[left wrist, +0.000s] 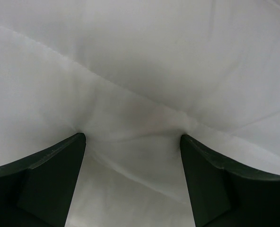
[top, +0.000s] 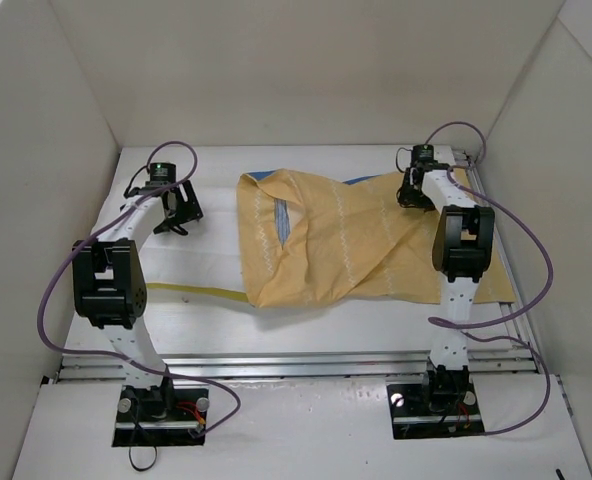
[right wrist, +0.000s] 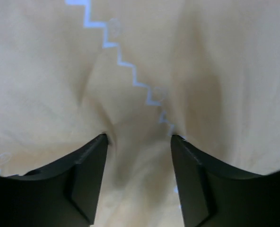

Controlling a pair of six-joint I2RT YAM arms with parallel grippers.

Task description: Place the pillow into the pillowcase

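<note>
The white pillow (top: 201,262) lies flat on the table, its yellow piping (top: 196,291) showing along the near left edge. The pillowcase (top: 336,240) lies crumpled over the pillow's right part, zigzag-patterned yellow-orange face up, with a sliver of blue at its far edge (top: 261,176). My left gripper (top: 176,212) is open, with its tips pressed into the white pillow (left wrist: 144,71); in the left wrist view (left wrist: 133,137) the fabric dents between the jaws. My right gripper (top: 413,190) is open, its tips (right wrist: 139,137) pushed into a fold of the yellow pillowcase (right wrist: 130,56).
White enclosure walls (top: 56,150) stand on the left, back and right. A metal rail (top: 296,365) runs along the table's near edge in front of both arm bases. Purple cables (top: 536,260) loop beside each arm.
</note>
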